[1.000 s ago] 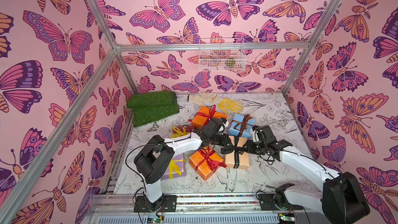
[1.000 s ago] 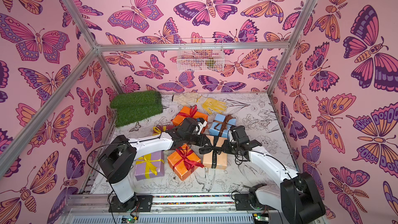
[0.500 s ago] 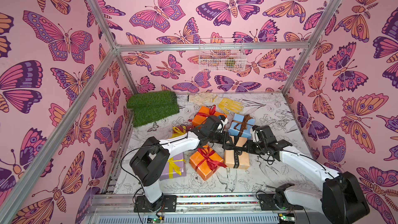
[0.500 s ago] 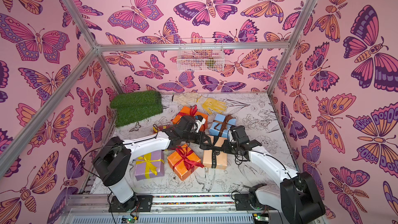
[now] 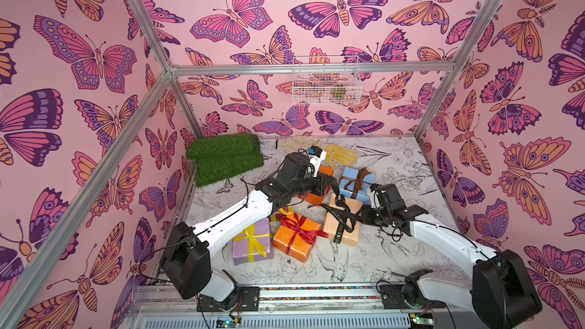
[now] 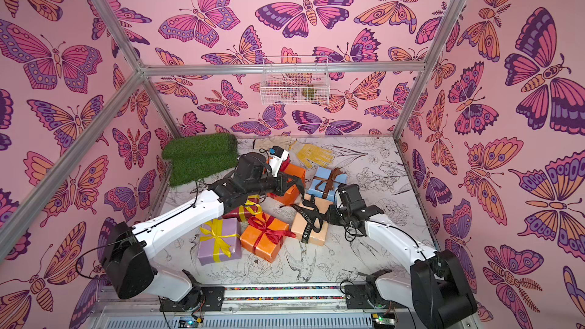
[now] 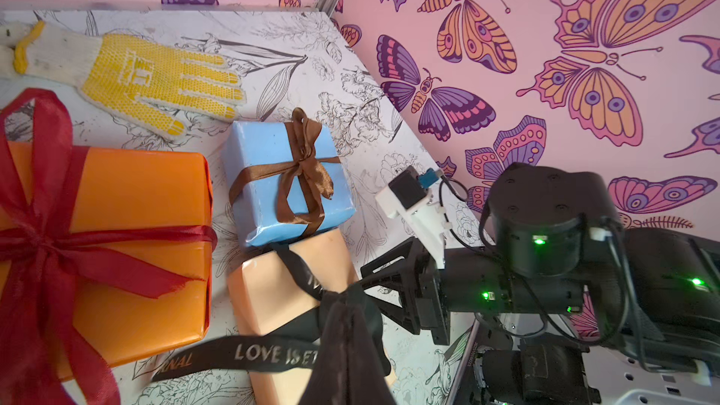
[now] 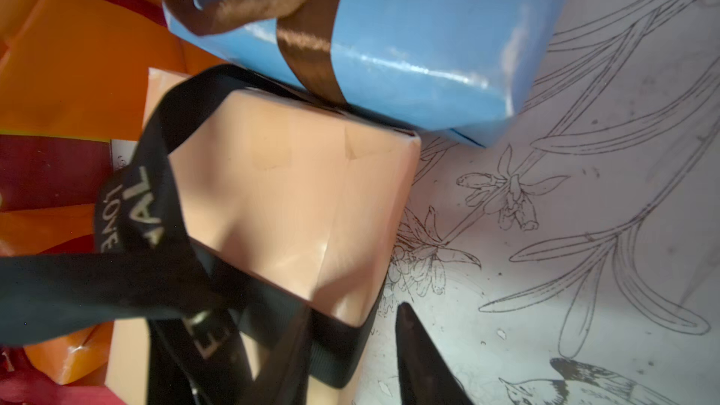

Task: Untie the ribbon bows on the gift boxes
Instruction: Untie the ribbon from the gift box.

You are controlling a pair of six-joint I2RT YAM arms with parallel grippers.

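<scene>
The peach gift box [image 5: 353,235] [image 8: 292,188] lies mid-table with a black lettered ribbon [image 5: 338,216] [image 7: 272,352] round it. My left gripper [image 5: 336,193] [image 7: 343,301] is shut on a strand of that ribbon and holds it up taut above the box. My right gripper [image 5: 364,215] [image 8: 354,309] is part open at the box's right edge, over the black band. Bows stay tied on the light blue box [image 5: 351,181], brown, the front orange box [image 5: 294,242], red, and the lilac box [image 5: 253,245], yellow. The back orange box [image 7: 136,188] carries a red bow [image 7: 39,235].
A dark red box [image 5: 280,213] with yellow ribbon lies mostly under my left forearm. Folded green turf [image 5: 226,159] sits at the back left, a yellow glove [image 5: 342,155] and a white glove [image 5: 294,144] at the back. A wire basket [image 5: 326,83] hangs on the rear wall.
My left gripper has risen and drawn back with the black ribbon, pulling the bow's strand taut off the peach box. The right arm has stayed in place.
</scene>
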